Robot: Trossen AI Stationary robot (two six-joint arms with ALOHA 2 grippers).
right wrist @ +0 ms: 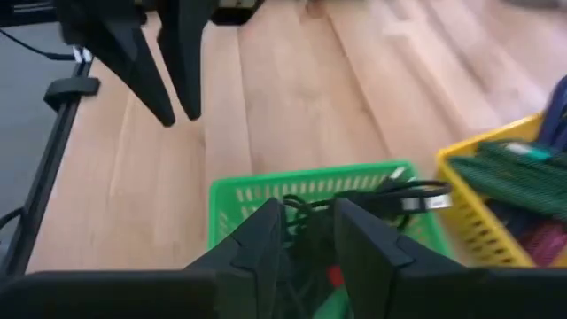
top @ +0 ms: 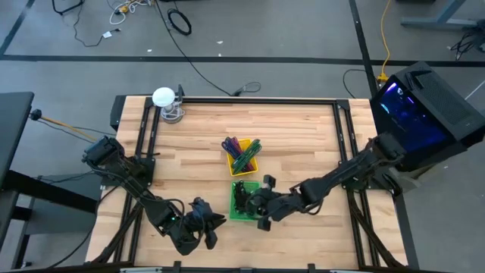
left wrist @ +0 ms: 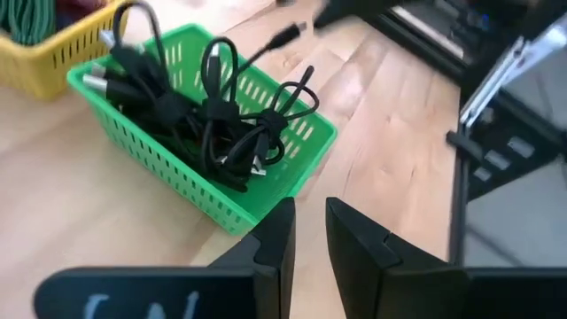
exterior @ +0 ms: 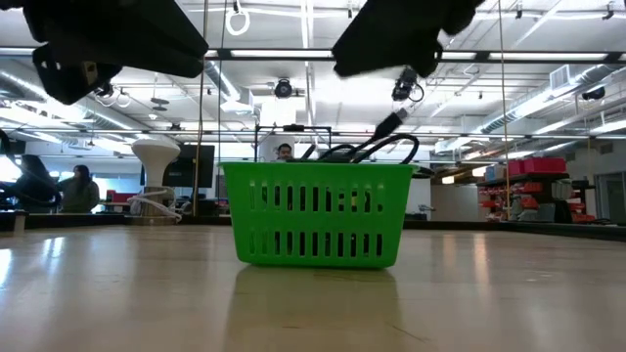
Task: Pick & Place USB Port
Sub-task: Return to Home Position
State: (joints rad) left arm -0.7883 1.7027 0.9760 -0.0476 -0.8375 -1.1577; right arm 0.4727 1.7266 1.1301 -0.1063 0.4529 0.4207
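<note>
Over the green bin [left wrist: 266, 190], your right claw [right wrist: 306, 213] hangs slightly apart, empty; left claw [left wrist: 308, 213] beside it likewise. With cables [left wrist: 213, 124] binned, retract both home.

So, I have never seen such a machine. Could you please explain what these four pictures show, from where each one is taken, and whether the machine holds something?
These are two robot arms at a wooden table. One picture looks down from above, one looks level across the table top, and two come from cameras on the arms' wrists. On the table stand a green basket full of black cables and a yellow basket with coloured cables. The left claw hangs near the green basket; the right claw hangs over it. Both claws are slightly open and hold nothing.
</note>
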